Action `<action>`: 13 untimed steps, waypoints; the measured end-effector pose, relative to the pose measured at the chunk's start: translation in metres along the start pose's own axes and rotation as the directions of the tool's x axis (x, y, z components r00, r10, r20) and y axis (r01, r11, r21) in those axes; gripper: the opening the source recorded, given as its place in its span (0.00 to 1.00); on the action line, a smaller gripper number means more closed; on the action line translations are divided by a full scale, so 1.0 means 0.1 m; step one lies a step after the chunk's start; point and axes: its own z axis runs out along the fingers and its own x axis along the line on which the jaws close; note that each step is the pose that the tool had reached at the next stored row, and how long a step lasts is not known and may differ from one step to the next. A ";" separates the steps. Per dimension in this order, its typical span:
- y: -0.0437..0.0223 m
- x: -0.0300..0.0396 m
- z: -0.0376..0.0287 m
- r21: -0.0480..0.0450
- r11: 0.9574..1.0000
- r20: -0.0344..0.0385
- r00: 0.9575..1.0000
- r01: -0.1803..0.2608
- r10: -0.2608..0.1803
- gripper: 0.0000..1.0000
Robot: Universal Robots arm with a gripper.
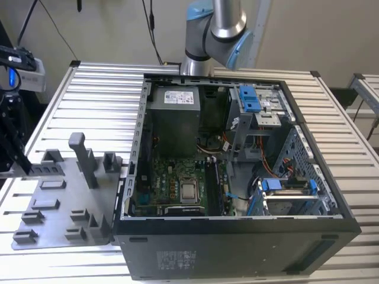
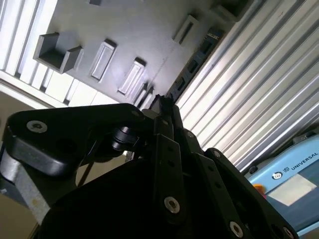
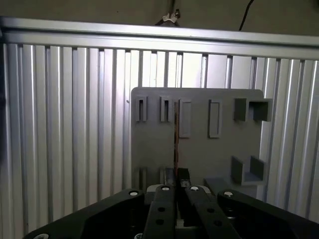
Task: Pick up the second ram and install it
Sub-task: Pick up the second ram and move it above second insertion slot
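Evidently, fingers [image 3: 183, 175] pinching second ram [image 3: 175, 134], above fixture [image 3: 199, 149]

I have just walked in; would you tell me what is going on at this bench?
The robot arm's gripper is at the grey fixture plate, which lies on the exterior view's left of the open computer case. It appears shut on one end of the second ram, the thin dark stick seen in both wrist views. Whether the stick is lifted clear of the plate is unclear; it is not yet at the case.
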 end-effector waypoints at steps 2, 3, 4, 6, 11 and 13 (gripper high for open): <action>0.000 -0.001 -0.021 0.000 1.000 0.000 1.000 0.000 0.000 0.14; 0.000 -0.002 -0.030 0.000 1.000 0.000 1.000 0.000 0.000 0.14; 0.000 -0.002 -0.039 0.000 1.000 0.000 1.000 0.000 0.000 0.14; 0.000 -0.003 -0.055 0.000 1.000 0.000 1.000 0.000 0.000 0.14; 0.000 -0.005 -0.094 0.000 1.000 0.000 1.000 0.000 0.000 0.14; 0.000 -0.006 -0.115 0.000 1.000 0.000 1.000 0.000 0.000 0.14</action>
